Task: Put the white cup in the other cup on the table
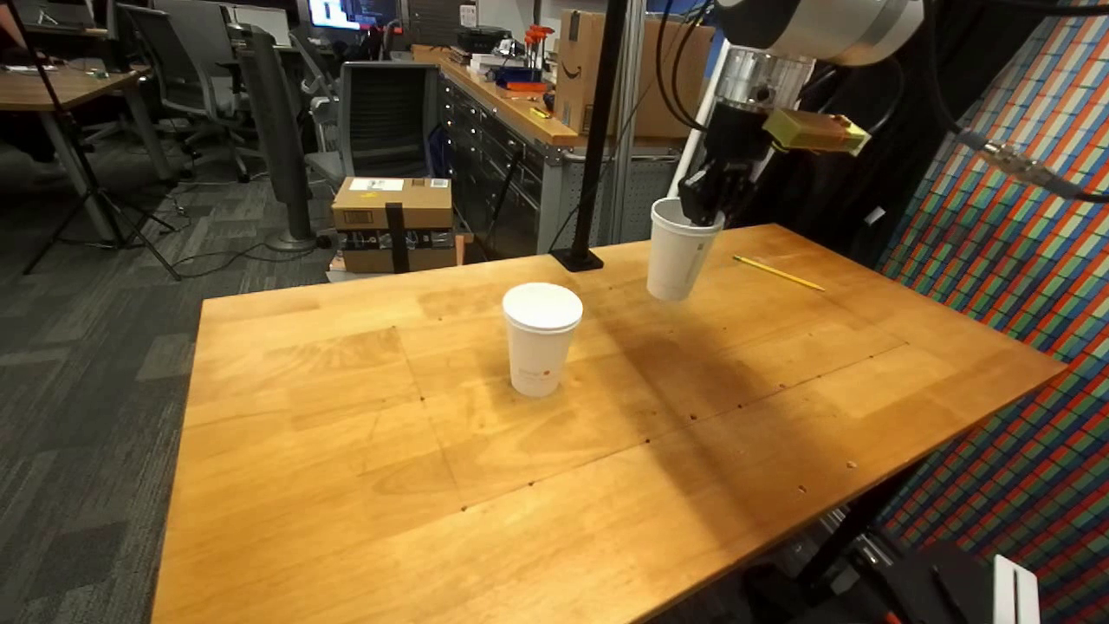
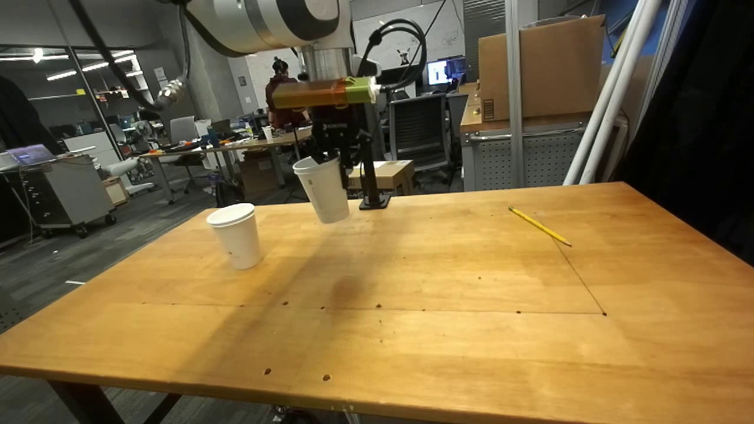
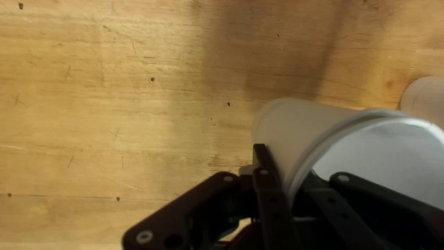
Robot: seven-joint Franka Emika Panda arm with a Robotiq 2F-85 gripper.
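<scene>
One white cup [image 2: 324, 192] in end effector [image 3: 289, 177]

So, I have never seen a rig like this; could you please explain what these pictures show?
The machine is a white and grey jointed robot arm, ending in a black two-fingered hand. Both exterior views come from cameras outside it; the wrist view comes from a camera on the arm, looking down past the fingers. The hand pinches the wall of a tilted white tapered disposable cup, one finger inside it and one outside. On the brown wooden table, a second white tapered cup stands upright, and a slim yellow pencil lies apart from both cups.
</scene>
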